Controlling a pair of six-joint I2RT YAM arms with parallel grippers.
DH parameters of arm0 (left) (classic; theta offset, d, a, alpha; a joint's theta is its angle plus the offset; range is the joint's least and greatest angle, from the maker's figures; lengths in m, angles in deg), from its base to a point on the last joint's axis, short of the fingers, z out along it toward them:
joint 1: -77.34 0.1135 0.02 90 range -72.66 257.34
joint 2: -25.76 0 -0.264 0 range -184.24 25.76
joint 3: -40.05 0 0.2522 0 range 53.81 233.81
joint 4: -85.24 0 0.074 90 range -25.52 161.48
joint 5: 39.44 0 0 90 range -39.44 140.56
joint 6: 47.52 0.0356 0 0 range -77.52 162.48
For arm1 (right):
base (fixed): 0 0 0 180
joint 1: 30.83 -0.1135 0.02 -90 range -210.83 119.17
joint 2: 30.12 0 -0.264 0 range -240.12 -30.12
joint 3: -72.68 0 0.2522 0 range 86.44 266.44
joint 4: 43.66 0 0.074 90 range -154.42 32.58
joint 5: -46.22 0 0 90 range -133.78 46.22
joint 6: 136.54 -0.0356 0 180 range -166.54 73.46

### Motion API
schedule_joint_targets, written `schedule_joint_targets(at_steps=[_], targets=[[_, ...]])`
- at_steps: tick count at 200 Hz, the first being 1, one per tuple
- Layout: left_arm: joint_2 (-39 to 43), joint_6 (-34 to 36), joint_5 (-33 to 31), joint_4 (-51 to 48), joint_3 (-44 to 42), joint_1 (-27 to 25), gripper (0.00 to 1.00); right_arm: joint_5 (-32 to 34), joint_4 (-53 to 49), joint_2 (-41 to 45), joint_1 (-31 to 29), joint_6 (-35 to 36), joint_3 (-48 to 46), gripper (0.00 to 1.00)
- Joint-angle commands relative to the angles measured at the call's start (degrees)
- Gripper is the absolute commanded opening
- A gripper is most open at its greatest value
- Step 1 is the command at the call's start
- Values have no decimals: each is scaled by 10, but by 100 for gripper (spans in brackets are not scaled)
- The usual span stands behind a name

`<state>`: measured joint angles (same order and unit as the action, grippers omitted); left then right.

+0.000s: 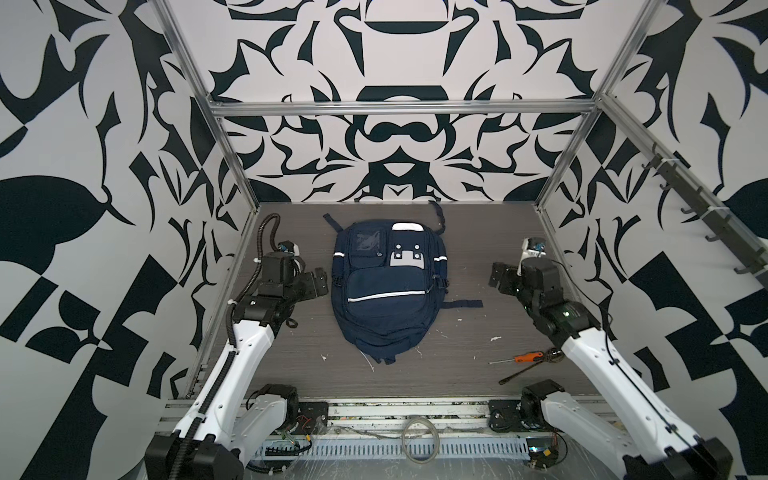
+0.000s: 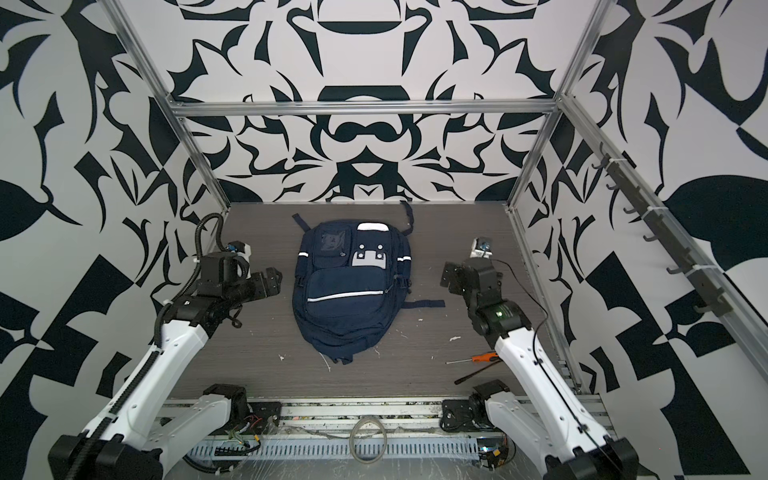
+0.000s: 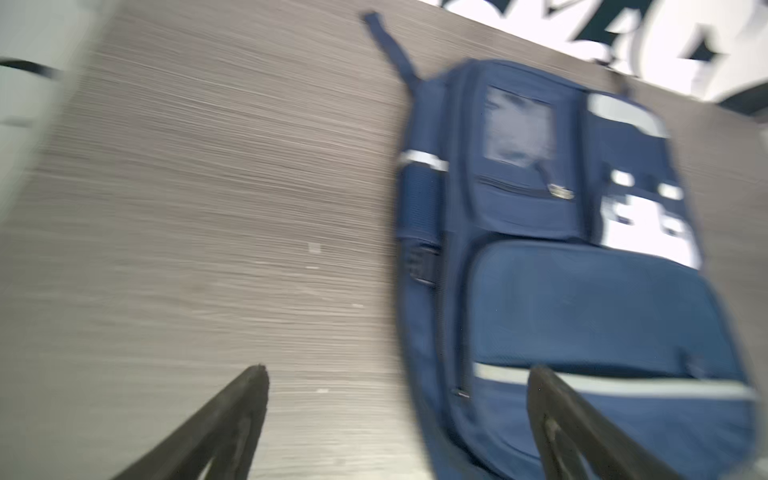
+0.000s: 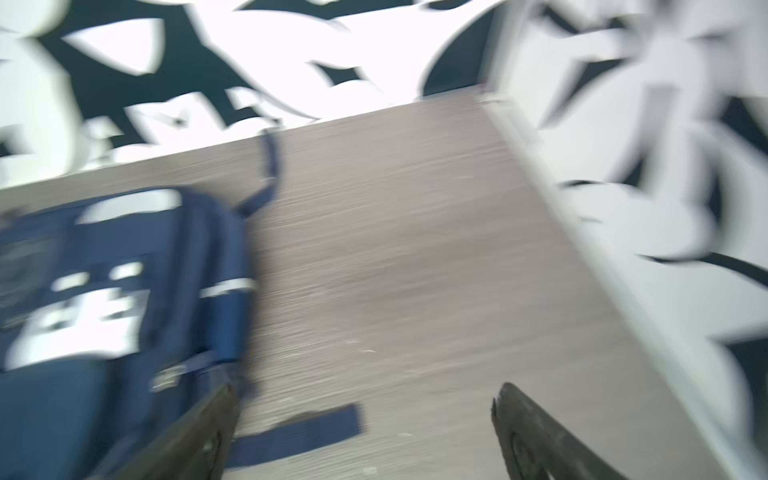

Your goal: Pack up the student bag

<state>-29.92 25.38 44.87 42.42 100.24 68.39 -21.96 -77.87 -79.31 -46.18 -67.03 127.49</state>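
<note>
The student bag (image 1: 388,291) (image 2: 351,291), a navy backpack with white stripes and a grey studded patch, lies flat and front up in the middle of the table, its pockets closed. My left gripper (image 1: 318,282) (image 2: 270,282) hovers just off the bag's left side, open and empty. My right gripper (image 1: 500,276) (image 2: 451,278) hangs open and empty to the right, a clear gap from the bag. Both wrist views are blurred. In the left wrist view the bag (image 3: 582,299) lies behind the spread left gripper (image 3: 399,370). In the right wrist view the bag (image 4: 124,241) is beside the spread right gripper (image 4: 366,390).
A loose bag strap (image 1: 463,304) lies on the table toward the right arm. An orange-handled screwdriver (image 1: 525,357) and a dark rod (image 1: 523,374) lie at the front right. A cable loop (image 1: 419,438) sits on the front rail. Patterned walls and metal posts (image 1: 232,158) enclose the table.
</note>
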Motion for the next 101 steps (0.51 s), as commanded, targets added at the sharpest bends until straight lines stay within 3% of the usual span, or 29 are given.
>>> schedule_joint_targets(at_steps=[1,21,46,101], targets=[[-7,27,-146,-35,-11,4,99,147,3,35,5,-6,-66,99],[-1,46,-219,-14,-38,4,99,139,75,100,7,65,-150,99],[27,112,-200,74,-108,4,99,92,181,168,8,148,-246,99],[53,173,-141,251,-237,24,99,92,261,135,15,136,-303,99]])
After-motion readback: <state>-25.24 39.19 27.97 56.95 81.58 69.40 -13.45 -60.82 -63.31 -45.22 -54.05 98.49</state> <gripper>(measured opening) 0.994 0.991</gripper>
